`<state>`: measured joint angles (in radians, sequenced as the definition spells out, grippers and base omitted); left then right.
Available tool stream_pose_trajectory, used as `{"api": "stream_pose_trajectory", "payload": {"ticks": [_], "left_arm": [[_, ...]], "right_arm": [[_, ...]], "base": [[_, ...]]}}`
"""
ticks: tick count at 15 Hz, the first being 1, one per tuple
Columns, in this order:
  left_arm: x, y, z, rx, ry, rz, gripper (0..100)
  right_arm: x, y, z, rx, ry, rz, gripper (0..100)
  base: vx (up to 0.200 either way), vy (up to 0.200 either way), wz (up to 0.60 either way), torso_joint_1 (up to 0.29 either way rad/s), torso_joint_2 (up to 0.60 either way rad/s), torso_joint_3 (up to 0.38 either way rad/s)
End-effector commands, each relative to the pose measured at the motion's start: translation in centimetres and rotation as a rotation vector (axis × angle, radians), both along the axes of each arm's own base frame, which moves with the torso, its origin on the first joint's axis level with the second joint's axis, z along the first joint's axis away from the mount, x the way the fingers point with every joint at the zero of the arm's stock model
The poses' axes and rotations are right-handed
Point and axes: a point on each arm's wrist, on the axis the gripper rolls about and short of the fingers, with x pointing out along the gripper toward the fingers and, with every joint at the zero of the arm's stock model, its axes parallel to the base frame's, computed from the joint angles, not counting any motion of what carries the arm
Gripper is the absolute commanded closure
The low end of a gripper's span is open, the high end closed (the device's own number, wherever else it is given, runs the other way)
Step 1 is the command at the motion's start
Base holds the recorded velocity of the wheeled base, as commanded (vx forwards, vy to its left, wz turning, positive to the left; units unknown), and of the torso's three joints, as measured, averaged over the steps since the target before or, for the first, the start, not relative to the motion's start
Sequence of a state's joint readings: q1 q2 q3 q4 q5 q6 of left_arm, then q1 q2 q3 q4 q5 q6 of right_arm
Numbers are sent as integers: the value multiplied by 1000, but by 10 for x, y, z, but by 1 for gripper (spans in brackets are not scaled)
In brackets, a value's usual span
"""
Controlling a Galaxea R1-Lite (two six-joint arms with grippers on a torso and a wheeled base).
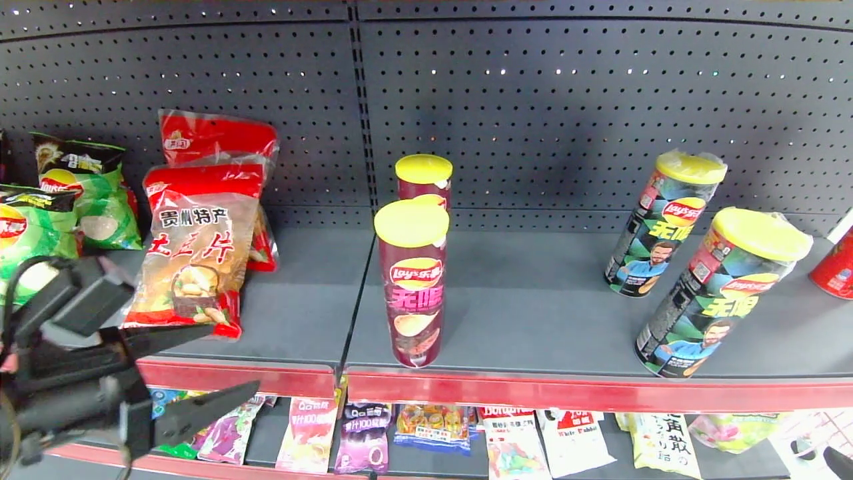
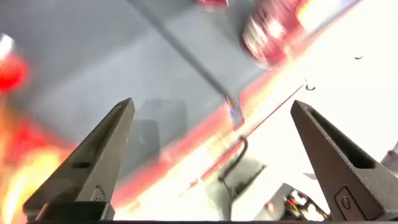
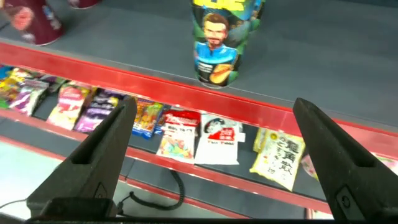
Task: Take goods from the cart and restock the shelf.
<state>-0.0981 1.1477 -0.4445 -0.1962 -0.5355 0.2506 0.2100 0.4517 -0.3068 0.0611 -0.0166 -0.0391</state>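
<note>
Currently both arms are empty, jaws spread wide: the left gripper (image 1: 232, 357) hangs just below the front edge of the shelf (image 1: 533, 313) at its left end, close under the front red snack bag (image 1: 193, 260). The right gripper (image 3: 214, 102) faces the red front lip (image 3: 186, 81) beneath the nearer patterned crisp tube (image 3: 217, 37). With nothing in hand, I judge the step to be fetching the next item from the cart. Stock on the shelf: green bags (image 1: 80, 187) at the far left and red bags beside them. Two maroon tubes (image 1: 412, 287) stand one behind the other near the middle seam, and two patterned tubes (image 1: 720, 293) towards the right end. The best opening looks like the bare stretch between the maroon and patterned tubes. To do this well, I would draw the left arm straight back before turning, so the fingers don't snag the red bag just behind the front edge. When returning, I would come in above the lip, set the item upright well behind it, and let go only once it rests flat. These tubes are tall and narrow and probably tip easily, so I'd keep the jaws off their neighbours. Packets on the lower shelf (image 1: 426, 427) are none of my concern.
</note>
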Motion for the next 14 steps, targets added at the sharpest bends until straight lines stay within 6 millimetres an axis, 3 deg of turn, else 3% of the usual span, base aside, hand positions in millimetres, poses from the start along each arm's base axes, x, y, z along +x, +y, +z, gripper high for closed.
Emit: {"api": "stream_pose_trajectory", "payload": {"ticks": [1,3,5,7,12,13,14], "left_arm": [[-128,17,-25,-50,-57,242,0],[-168,21,-47,-49,-82,379,0],[-187,25,-63,-39,-119,529,0],[-190,27,-73,-54,-134,644,0],[-190,26,-74,-145,-157,793,0],[-192,26,-75,-155,-172,775,0],[-189,23,-75,-173,-227,620,0]], "right_arm": [[-3,-2,-3,-5,-14,-59,0],[-9,-3,-9,-11,-2,-131,0],[-14,-5,-10,-22,30,-243,0],[-17,-4,-15,-23,30,-301,0],[-40,-2,-63,-37,-74,-308,0],[-37,-2,-72,-37,-58,-292,0],[-32,-2,-73,-21,-129,-279,0]], "base": [[0,0,0,0,0,0],[0,0,0,0,0,0],[0,0,0,0,0,0],[0,0,0,0,0,0],[0,0,0,0,0,0],[0,0,0,0,0,0],[0,0,0,0,0,0]]}}
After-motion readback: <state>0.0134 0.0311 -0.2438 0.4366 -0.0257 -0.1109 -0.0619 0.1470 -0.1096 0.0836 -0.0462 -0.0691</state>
